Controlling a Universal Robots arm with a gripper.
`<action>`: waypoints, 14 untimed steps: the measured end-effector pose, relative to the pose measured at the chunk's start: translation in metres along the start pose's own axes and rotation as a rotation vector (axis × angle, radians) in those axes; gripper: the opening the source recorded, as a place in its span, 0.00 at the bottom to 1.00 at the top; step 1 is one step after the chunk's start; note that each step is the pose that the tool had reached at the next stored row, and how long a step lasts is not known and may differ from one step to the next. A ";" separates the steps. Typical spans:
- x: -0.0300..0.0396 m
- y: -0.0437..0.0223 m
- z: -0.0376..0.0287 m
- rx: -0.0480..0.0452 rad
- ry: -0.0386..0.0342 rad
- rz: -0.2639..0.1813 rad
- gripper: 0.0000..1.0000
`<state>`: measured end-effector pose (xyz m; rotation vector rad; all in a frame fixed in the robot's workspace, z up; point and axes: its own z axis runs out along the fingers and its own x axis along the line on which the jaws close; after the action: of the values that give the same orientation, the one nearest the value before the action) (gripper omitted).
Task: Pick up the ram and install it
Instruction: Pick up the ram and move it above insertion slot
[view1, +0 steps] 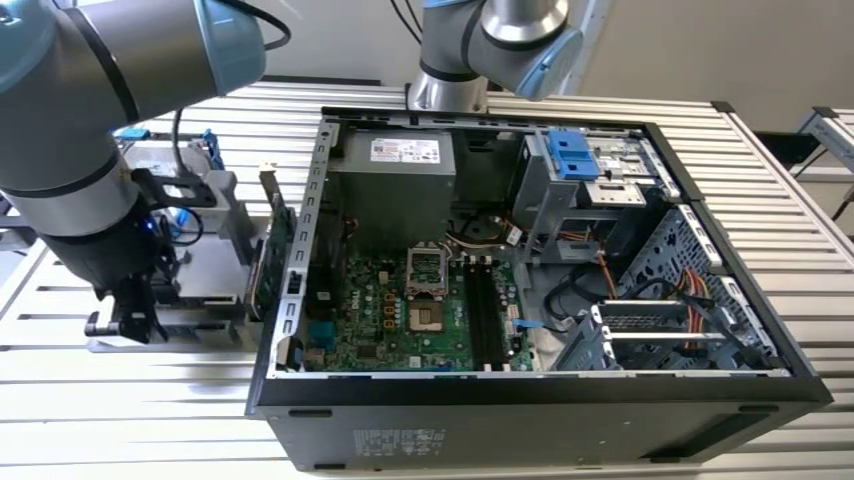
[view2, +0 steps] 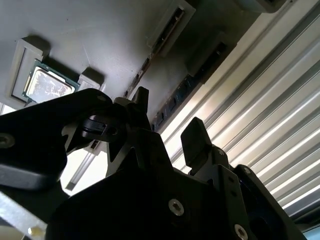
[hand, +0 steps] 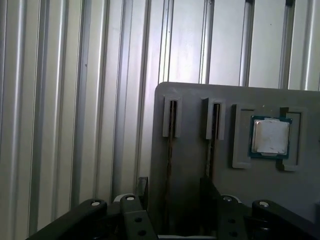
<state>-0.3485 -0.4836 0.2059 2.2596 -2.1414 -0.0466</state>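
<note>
First wrist view: ram (hand: 171, 120) in tray (hand: 190, 165), just fwd of gripper (hand: 175, 192)

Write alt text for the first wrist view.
The open gripper is at a grey holder tray, its fingers on either side of the ram, a thin stick standing on edge in one of two slots. A square processor chip sits in a recess of the tray, which lies on a ribbed metal table.
</note>
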 end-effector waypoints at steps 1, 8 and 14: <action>0.0001 0.0000 0.0010 -0.0001 0.0000 0.001 1.00; 0.0001 -0.0003 0.0079 -0.0001 -0.0007 0.021 1.00; 0.0001 -0.0005 0.0122 0.0000 -0.0011 0.030 1.00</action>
<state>-0.3485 -0.4837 0.1937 2.2277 -2.1751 -0.0472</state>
